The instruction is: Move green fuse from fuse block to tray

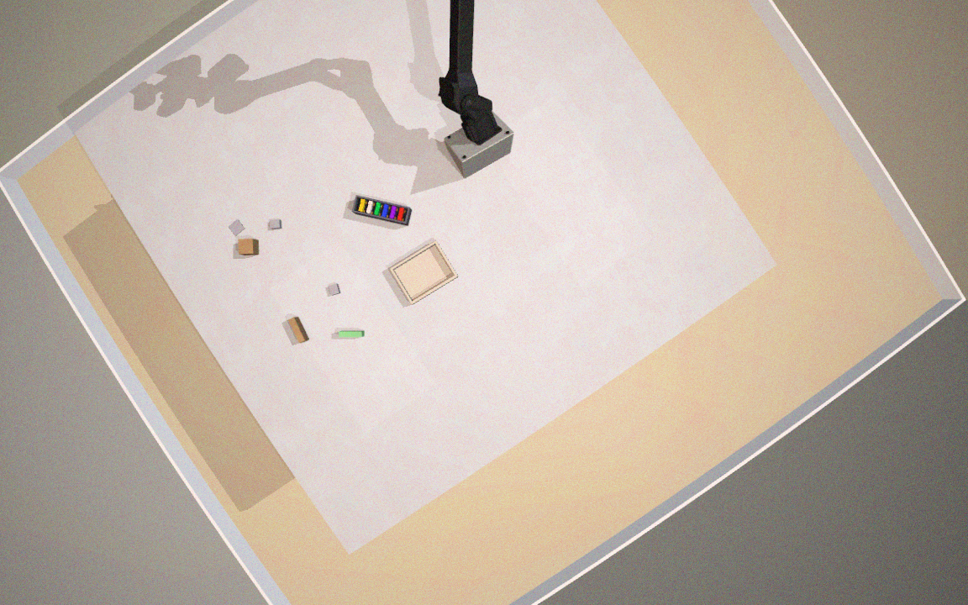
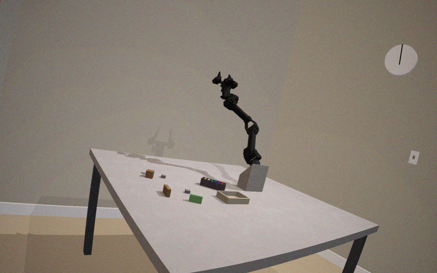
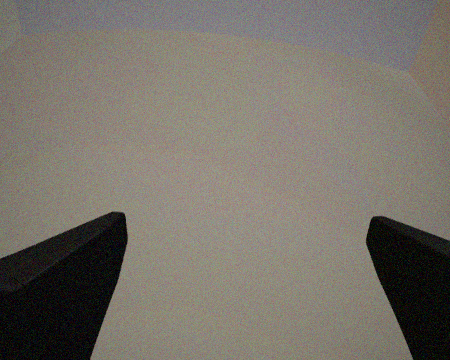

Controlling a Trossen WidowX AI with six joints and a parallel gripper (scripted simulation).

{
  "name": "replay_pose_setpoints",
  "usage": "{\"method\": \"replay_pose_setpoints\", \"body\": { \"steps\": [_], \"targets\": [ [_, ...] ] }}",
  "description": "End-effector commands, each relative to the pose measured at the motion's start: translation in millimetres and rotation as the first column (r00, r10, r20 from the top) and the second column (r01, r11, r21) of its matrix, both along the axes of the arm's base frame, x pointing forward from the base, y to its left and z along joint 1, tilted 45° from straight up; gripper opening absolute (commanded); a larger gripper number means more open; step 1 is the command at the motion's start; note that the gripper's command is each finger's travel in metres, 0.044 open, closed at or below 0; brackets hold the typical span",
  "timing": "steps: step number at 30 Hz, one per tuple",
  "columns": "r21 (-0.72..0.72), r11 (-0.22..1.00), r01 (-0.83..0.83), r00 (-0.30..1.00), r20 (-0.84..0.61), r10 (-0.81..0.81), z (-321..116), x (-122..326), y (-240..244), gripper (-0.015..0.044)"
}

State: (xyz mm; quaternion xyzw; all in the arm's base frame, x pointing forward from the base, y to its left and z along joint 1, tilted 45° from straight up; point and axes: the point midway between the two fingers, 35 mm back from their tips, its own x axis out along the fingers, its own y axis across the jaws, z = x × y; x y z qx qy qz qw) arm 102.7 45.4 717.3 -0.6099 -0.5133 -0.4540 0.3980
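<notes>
1. The table (image 1: 548, 338) (image 2: 281, 220) carried the whole job, with the fuse block and tray on the same side of the arm's base.
2. My one arm (image 1: 460, 44) (image 2: 251, 139) stood reared up over it. Its claw (image 2: 224, 73) (image 3: 253, 230) was high, tips pointing upward, fingers spread wide with nothing between them. The top view cut it off, and the wrist view gave me only bare wall and ceiling, so I had to aim from the other two.
3. The tray (image 1: 434, 290) (image 2: 235, 201) sat near the block, apart from it, and held no fuse. I judged the carry would be short.
4. The fuse block (image 1: 381, 219) (image 2: 212, 185) stood upright, its row slanting slightly across the top view.
5. A loose green slab (image 1: 350, 334) (image 2: 195, 198) lay beyond the tray; its colour made it a decoy to ignore.
6. The green fuse (image 1: 377, 208) (image 2: 212, 180) was seated in the block, between the white fuse (image 1: 369, 207) and the blue fuse (image 1: 385, 211). It lay far below the claw, its long axis across the row. The move turned on that: I needed to swing over, point down, and line the fingers up with its ends, since closing along the row risked brushing neighbours.
</notes>
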Motion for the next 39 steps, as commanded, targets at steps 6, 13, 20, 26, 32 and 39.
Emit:
{"method": "replay_pose_setpoints", "body": {
  "steps": [6,13,20,26,32,39],
  "targets": [
    [0.031,0.998,-0.058,0.987,-0.147,0.062,-9.7,43.2,-1.9,0.0242],
    [0.128,0.981,-0.149,0.903,-0.386,0.188,-37.9,119.2,-4.0,0.0072],
    [0.324,0.93,-0.175,0.685,-0.639,0.351,-100.7,219.5,-5.4,0.0072],
    [0.478,0.877,-0.058,0.455,-0.769,0.449,-176.5,294.5,-8.6,0.0072],
    [0.566,0.813,0.133,0.223,-0.817,0.532,-266.8,348.6,-11.8,0.0072],
    [0.554,0.727,0.404,-0.01,-0.793,0.61,-382.0,381.2,-17.2,0.0072]
  ]
}}
